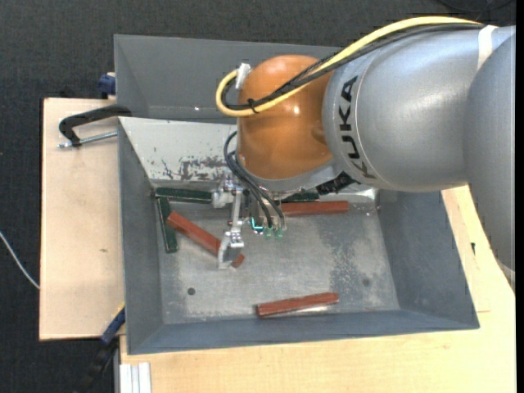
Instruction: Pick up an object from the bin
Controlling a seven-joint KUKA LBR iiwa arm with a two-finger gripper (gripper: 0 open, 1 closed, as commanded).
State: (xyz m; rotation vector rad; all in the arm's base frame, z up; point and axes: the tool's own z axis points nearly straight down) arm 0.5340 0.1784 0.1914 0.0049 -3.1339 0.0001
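Gripper (pixel 232 248) low in the bin (pixel 135 244), tip touching or just beside the end of a red stick (pixel 192 230) flat on the floor. Spread or pinching: cannot tell. Nothing lifted yet; my read is that grasp and lift remain.

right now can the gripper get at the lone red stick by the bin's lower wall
Probably yes. The red stick lies flat and alone, nothing on it, open from above. The gripper is by a second red stick further up-left. Only the wall close along the lone one may crowd the approach.
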